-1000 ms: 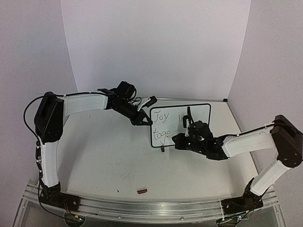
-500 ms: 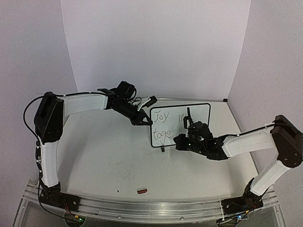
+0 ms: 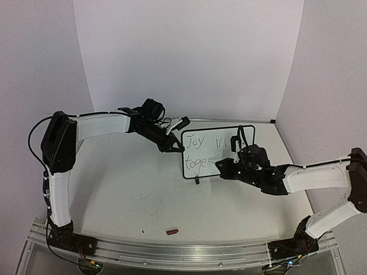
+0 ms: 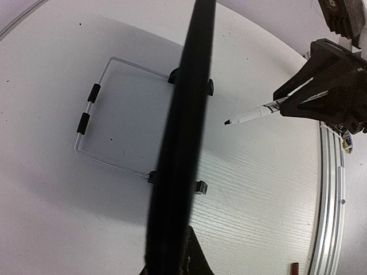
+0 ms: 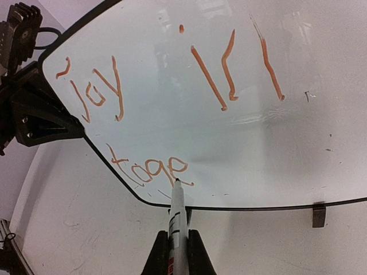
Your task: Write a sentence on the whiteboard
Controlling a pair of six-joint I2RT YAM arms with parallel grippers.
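The small, round-cornered, black-bordered whiteboard (image 5: 269, 149) stands on its long lower edge on the white table (image 3: 126, 183). It is in the far right part of the table, close to the far edge. Two small black feet (image 4: 202, 186) support it. A thin wire frame (image 4: 109, 112) with two black sleeves lies flat on the table, on the side of the board away from the writing.

The left gripper (image 3: 174, 146) is clamped tight on the left edge of the whiteboard. In the left wrist view the board appears edge-on as a dark strip rising from between the fingers.

The right gripper (image 5: 178, 252) is closed firmly on a white-barrelled marker pen (image 5: 177, 220) with a black tip. The pen points at the writing face from the near side. Its tip is a little off the board low on the left, just above the bottom border.

The sentence (image 5: 206, 79) is orange-red in the right wrist view and sits in two lines. The upper line reads roughly "Joy in". The lower line reads "toge", and the pen tip is near the end of the last letter.

A small dark red object (image 3: 172, 231) lies on the table near the middle of the near edge, well apart from the board; its type cannot be determined.
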